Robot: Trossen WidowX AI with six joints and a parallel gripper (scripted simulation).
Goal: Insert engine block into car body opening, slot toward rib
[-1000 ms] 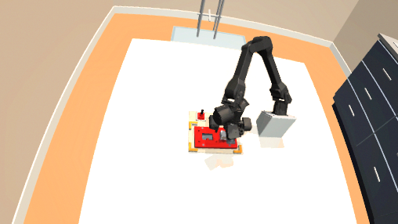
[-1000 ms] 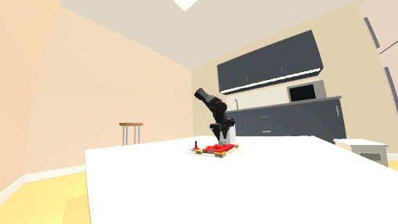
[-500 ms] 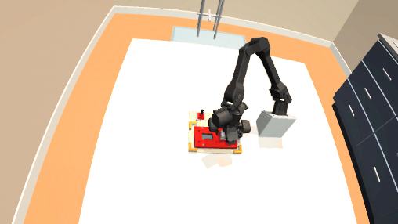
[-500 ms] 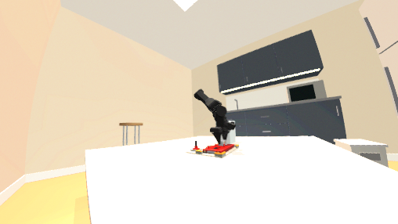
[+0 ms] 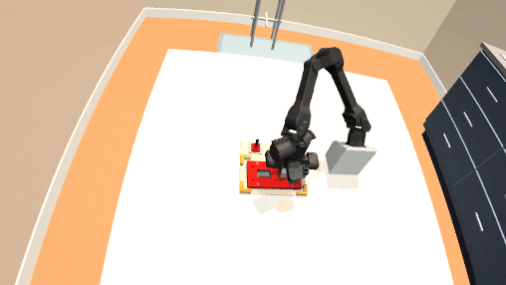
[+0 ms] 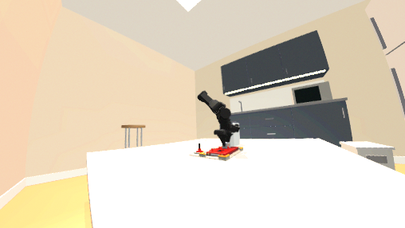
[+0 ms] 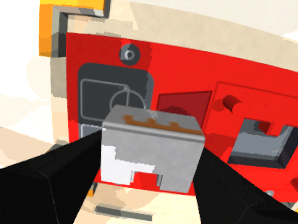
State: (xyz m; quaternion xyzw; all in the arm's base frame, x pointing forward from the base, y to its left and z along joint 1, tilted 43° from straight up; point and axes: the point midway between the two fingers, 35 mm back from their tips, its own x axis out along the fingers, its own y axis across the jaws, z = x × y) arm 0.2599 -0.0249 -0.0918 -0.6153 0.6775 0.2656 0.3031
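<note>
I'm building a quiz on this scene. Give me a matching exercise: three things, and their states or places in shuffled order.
Things:
1. grey engine block
2. red car body
3. orange corner bracket

States or places:
A. lying flat under the block
B. at the base plate's corner
C. clamped between the black fingers of the gripper

Pairs: 1-C, 2-A, 3-B

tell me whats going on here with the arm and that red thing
A single robot arm is bent down over a red car body lying flat on a white table. Its gripper is shut on the grey engine block, one black finger pressed on each side. The block is not yet in the opening, which sits off to one side.
</note>
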